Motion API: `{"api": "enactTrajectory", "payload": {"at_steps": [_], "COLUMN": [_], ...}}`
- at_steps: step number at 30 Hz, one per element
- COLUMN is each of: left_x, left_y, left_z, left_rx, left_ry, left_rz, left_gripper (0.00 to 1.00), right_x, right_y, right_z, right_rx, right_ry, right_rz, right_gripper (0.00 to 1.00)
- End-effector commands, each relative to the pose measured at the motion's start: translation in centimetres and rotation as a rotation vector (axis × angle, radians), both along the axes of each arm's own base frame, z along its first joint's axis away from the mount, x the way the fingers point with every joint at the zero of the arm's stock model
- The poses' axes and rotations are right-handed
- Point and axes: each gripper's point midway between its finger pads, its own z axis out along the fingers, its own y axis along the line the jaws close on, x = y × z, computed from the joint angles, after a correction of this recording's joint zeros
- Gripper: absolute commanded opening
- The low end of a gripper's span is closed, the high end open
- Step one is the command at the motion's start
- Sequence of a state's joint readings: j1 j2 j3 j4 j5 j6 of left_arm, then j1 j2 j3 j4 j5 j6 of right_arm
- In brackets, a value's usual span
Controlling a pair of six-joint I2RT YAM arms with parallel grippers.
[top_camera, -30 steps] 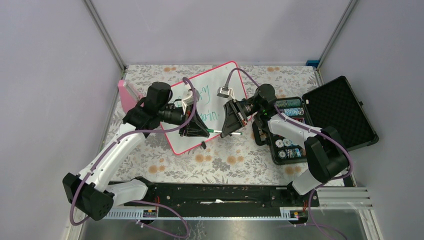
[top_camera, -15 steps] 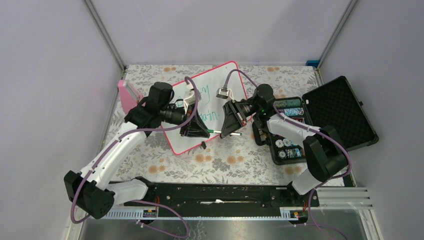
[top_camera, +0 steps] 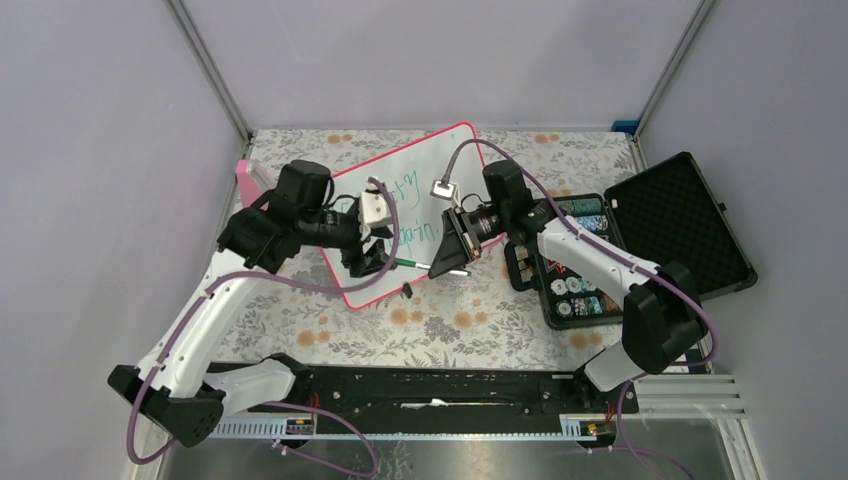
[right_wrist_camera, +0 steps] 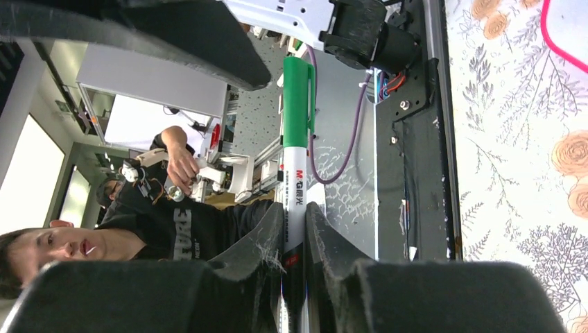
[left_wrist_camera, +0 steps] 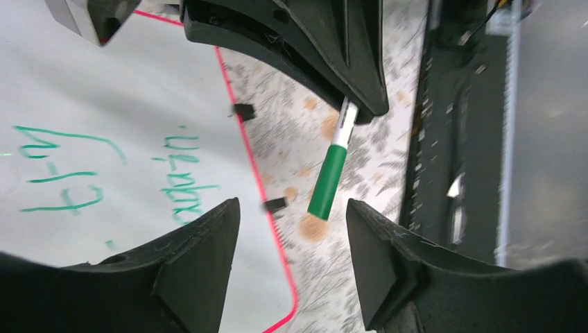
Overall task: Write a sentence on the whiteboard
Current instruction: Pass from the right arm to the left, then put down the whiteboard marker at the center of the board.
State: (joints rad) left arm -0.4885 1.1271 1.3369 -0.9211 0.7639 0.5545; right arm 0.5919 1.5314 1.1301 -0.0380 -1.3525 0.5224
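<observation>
**Both pincers have slid left; the marker is clamped on the right**

Since a second ago, your left pincer [top_camera: 370, 262] has drawn back toward 9 o'clock and uncovered more of the green writing. The right pincer [top_camera: 438, 266] has followed it the same way, carrying the marker [top_camera: 408, 263].

At the table's 9 o'clock edge, a pink slab [top_camera: 248, 185] lies partly behind your left arm. Your left pincer [left_wrist_camera: 291, 208] hangs over the lower edge of the whiteboard [top_camera: 425, 160]. Its jaws are spread wide with nothing between them. Through the gap, the left wrist view shows the red frame, one of the small black clips [left_wrist_camera: 275, 204] and the floral cloth [left_wrist_camera: 305, 146].

The whiteboard [left_wrist_camera: 104, 90] lies flat on the cloth at 12 o'clock from the arm bases, turned so that its long side runs toward 2 o'clock. The sentence [top_camera: 412, 232] sits mid-board as two lines of teal scrawl [left_wrist_camera: 69, 166].

The marker [left_wrist_camera: 331, 173] juts from your right pincer toward 9 o'clock, with its green end over the cloth just beside the frame. Whether it touches anything, you cannot tell. Your right pincer [right_wrist_camera: 295, 229] is closed hard on the white barrel of the marker [right_wrist_camera: 298, 104], with a finger pressed to each side.

At 3 o'clock, the black case [top_camera: 680, 225] lies open.
</observation>
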Motion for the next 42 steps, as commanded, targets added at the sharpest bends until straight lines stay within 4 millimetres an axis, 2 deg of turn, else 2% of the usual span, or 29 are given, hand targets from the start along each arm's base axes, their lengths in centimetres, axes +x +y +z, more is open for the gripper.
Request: {"api": "enactTrajectory", "payload": {"at_steps": [1,4,6,10,13,14,18,21,22,24,26,27,29,31,33,34,37,42], "left_x": [-0.2,-1.1,-0.9,-1.6,-2.2,-2.3,-1.1,-0.9,-0.9,-0.7,-0.7,-0.8,-1.5,-2.3,-2.8,-2.4,-1.7,-1.9], "left_y": [1.1,-0.6,-1.6,-3.2,-4.2,-4.6,-4.9,-4.2,-3.9,-3.3,-2.8,-2.6,-2.3,-2.3,-2.4,-2.9,-3.5,-5.3], "left_z": [-0.2,-0.1,-0.4,-2.0,-3.2,-3.4,-4.2,-4.6,-4.7,-4.8,-4.9,-5.0,-5.8,-7.2,-9.0,-11.3,-13.4,-18.1], "left_rx": [0.2,0.234,0.263,0.361,0.407,0.415,0.436,0.418,0.407,0.382,0.346,0.33,0.309,0.3,0.3,0.301,0.305,0.419], "left_ry": [-0.229,-0.265,-0.257,-0.283,-0.285,-0.287,-0.294,-0.269,-0.251,-0.209,-0.154,-0.127,-0.063,0.017,0.103,0.168,0.213,0.139], "left_rz": [-0.049,-0.091,-0.108,-0.167,-0.202,-0.209,-0.146,-0.101,-0.091,-0.072,-0.051,-0.048,-0.056,-0.059,-0.045,0.01,0.063,0.077], "left_gripper": [0.63,0.63,0.63,0.59,0.52,0.48,0.14,0.0,0.0,0.0,0.0,0.0,0.0,0.0,0.0,0.0,0.0,0.0], "right_x": [-0.4,-0.3,-0.5,-0.8,-1.0,-1.0,-1.2,-0.9,-0.6,0.7,2.6,3.5,4.9,6.6,8.0,10.1,12.3,14.0], "right_y": [-0.4,-0.4,-0.4,-0.6,-0.7,-0.7,-0.9,-1.1,-1.3,-1.6,-2.4,-2.8,-3.8,-5.0,-6.2,-8.3,-11.1,-15.1], "right_z": [-0.2,-0.6,-0.7,-0.5,-0.5,-0.6,-0.6,-0.6,-0.6,-0.8,-1.0,-1.2,-1.5,-1.7,-1.5,-1.2,-1.2,-1.7], "right_rx": [-0.013,-0.021,-0.02,-0.019,-0.021,-0.023,-0.017,-0.015,-0.017,-0.031,-0.052,-0.069,-0.107,-0.136,-0.148,-0.17,-0.205,-0.276], "right_ry": [-0.038,-0.028,-0.031,-0.048,-0.053,-0.053,-0.054,-0.064,-0.064,-0.071,-0.087,-0.09,-0.121,-0.146,-0.152,-0.166,-0.186,-0.24], "right_rz": [0.0,-0.002,0.0,-0.007,-0.012,-0.013,-0.008,-0.022,-0.033,-0.082,-0.162,-0.2,-0.266,-0.339,-0.402,-0.496,-0.613,-0.746], "right_gripper": [0.0,0.0,0.0,0.0,0.0,0.0,0.0,0.0,0.03,0.18,0.24,0.3,0.38,0.45,0.57,0.65,0.85,0.99]}}
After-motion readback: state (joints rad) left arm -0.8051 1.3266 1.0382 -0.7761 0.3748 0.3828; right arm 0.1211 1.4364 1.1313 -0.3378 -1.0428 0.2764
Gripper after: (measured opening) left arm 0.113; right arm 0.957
